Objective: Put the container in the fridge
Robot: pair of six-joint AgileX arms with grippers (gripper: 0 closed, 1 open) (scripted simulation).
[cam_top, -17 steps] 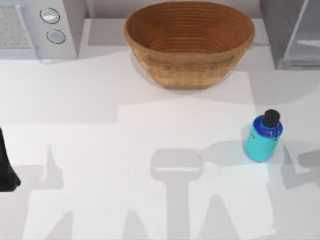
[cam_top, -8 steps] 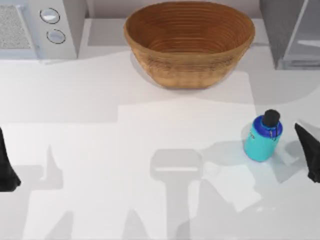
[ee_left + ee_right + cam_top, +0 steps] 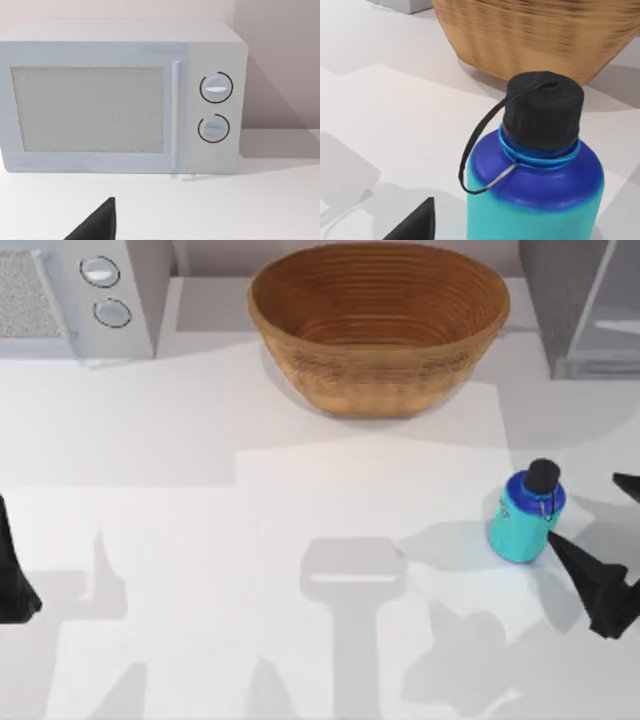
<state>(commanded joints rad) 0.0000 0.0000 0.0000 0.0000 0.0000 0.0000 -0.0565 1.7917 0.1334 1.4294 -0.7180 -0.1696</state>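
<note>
My right gripper sits at the table's right edge, just beside the container. Two dark fingers show in the top view: one reaches toward the bottle's base, the other pokes in from the frame edge higher up. They stand spread apart, with nothing between them; the bottle is outside the gap, not gripped.

Container stands upright on the table, right side, in front of the basket and well apart from it. Through the right wrist camera: black cap, blue shoulder, teal body, thin black loop hanging off the cap (basket wall behind it).

Fridge is at the far right corner, pale door panel facing the table, well apart from the bottle.

Left gripper parked at the table's left edge; can't tell how its fingers stand. Its wrist camera faces the microwave, door and two knobs, which occupies the far left corner.
</note>
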